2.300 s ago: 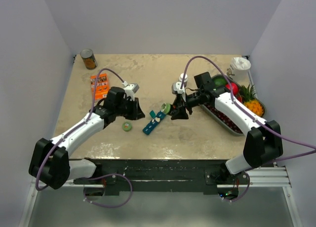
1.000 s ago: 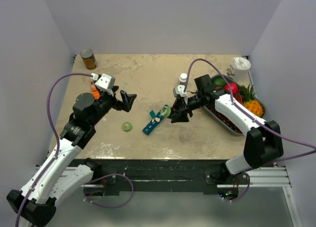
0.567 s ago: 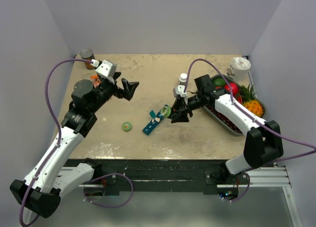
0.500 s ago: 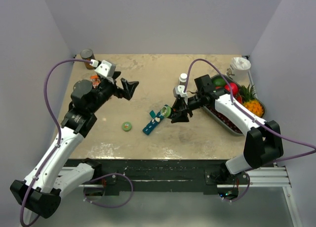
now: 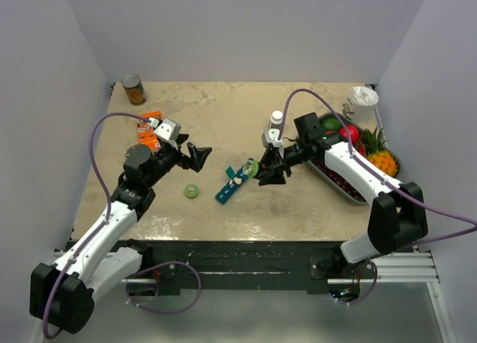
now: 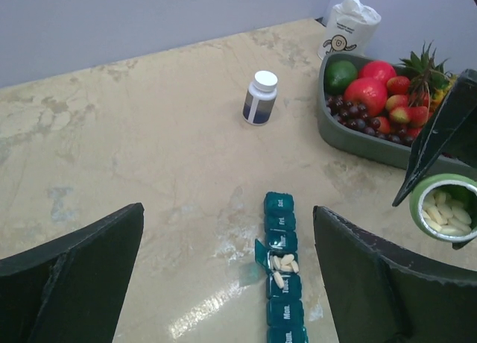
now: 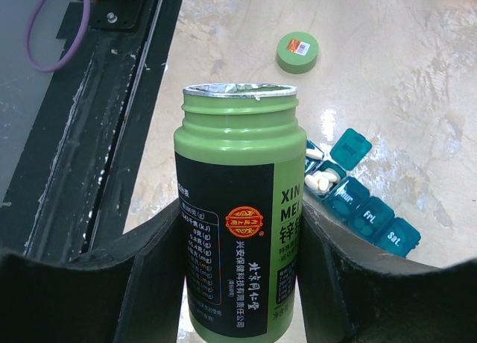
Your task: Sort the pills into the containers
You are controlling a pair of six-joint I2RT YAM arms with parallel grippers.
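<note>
**Counter** [image 5: 223, 112]: pale, marbled surface that carries everything listed below.

**Right tool** [image 5: 265, 170]: pinches a green bottle [image 7: 238, 209] around its body. The bottle has no cap and is tipped over, with its mouth turned toward the containers. White pills show inside the mouth in the left wrist view.

**Left tool** [image 5: 198, 156]: spread wide and holding nothing. It hangs above the counter to the left of the containers and faces them.

**Containers** [image 6: 285, 311]: one slim teal strip of small square day-labelled compartments, lying flat near the middle of the counter.
- Long axis: in the top view it runs on a diagonal, from near-left to far-right.
- Position relative to the tools: the far-right end lies just beside the bottle mouth, a little lower and to its left. The strip sits between the two tools.
- Nearer arm: the right, by a clear margin.
- Judgement: the pour depends on bringing the bottle mouth over an open compartment partway along the strip.
- Lids: most are shut. At least one near the middle stands up.

**Green cap** [image 5: 191, 191]: lies on the counter left of the strip, apart from it.

**Pills** [image 6: 283, 263]: a small heap of white oblong tablets in the open compartment. Whether any closed compartments hold pills cannot be told.
</note>
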